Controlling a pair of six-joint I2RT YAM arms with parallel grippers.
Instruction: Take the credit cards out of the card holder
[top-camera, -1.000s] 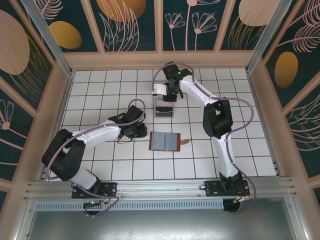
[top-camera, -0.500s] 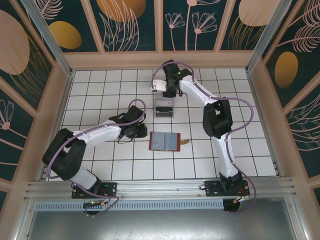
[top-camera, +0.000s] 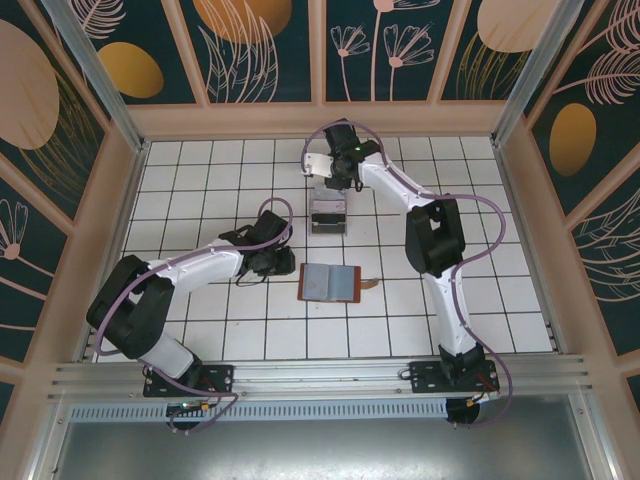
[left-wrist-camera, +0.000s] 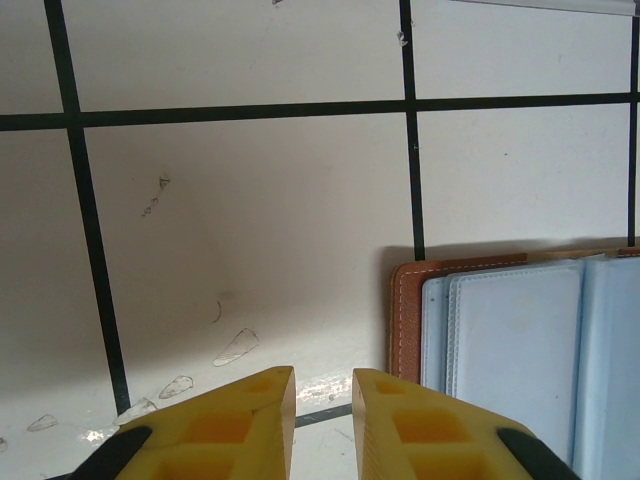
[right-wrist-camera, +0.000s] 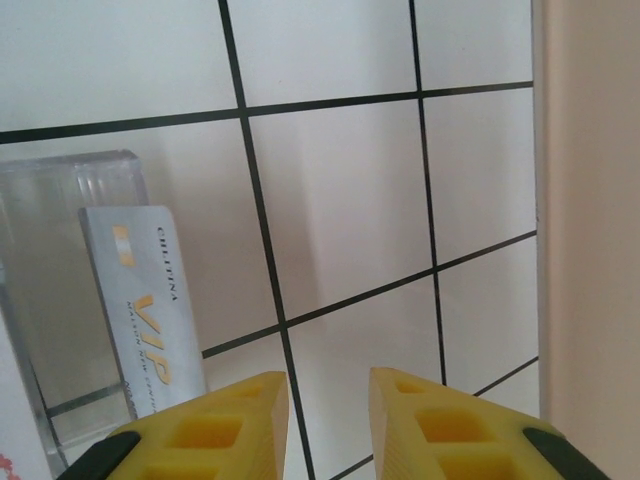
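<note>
Now, L fingers (left-wrist-camera: 282, 392) sit a slim gap apart, nothing btwn them. The brown card holder (left-wrist-camera: 480, 330) lies open on the tiled bench (left-wrist-camera: 250, 220), grey-blue lining up, just right of those tips & slightly ahead. R fingers (right-wrist-camera: 278, 395) also stand apart, empty, over bare tile. Left of them & ahead, a grey VIP credit card (right-wrist-camera: 140, 310) stands upright in a clear plastic stand (right-wrist-camera: 70, 180), apart from the fingers.
</note>
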